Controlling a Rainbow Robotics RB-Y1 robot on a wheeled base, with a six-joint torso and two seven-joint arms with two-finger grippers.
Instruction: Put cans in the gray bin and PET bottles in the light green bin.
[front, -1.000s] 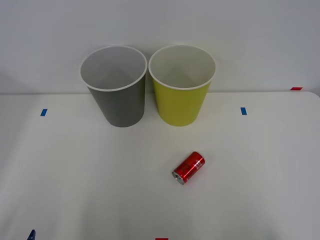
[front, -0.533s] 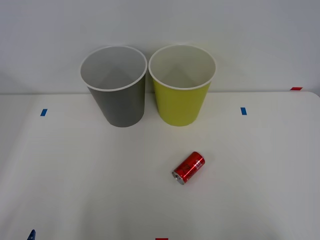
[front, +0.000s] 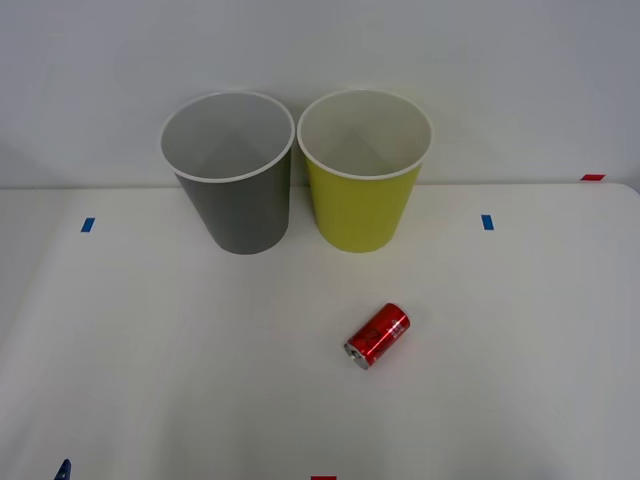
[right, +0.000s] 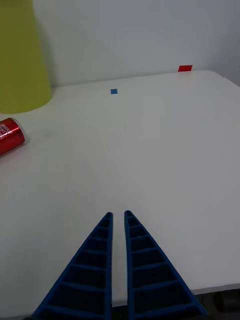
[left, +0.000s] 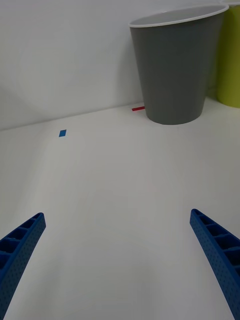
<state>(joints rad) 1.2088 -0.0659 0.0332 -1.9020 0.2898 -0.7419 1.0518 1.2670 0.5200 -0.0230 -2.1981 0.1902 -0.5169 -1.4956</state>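
A small red can (front: 377, 336) lies on its side on the white table, in front of the light green bin (front: 364, 175). The gray bin (front: 229, 172) stands upright just left of the green one, their rims almost touching. Both bins look empty. PET bottles are out of view. My left gripper (left: 117, 215) hovers open over the near left of the table, facing the gray bin (left: 175, 70); one blue fingertip (front: 63, 469) peeks in at the front view's lower edge. My right gripper (right: 117, 215) is slightly open and opening, holding nothing, with the can (right: 9, 136) off to its left.
A white wall rises right behind the bins. Blue tape marks (front: 87, 225) (front: 487, 222) lie on the table at either side, a red one (front: 593, 177) at the far right corner and another (front: 323, 478) at the front edge.
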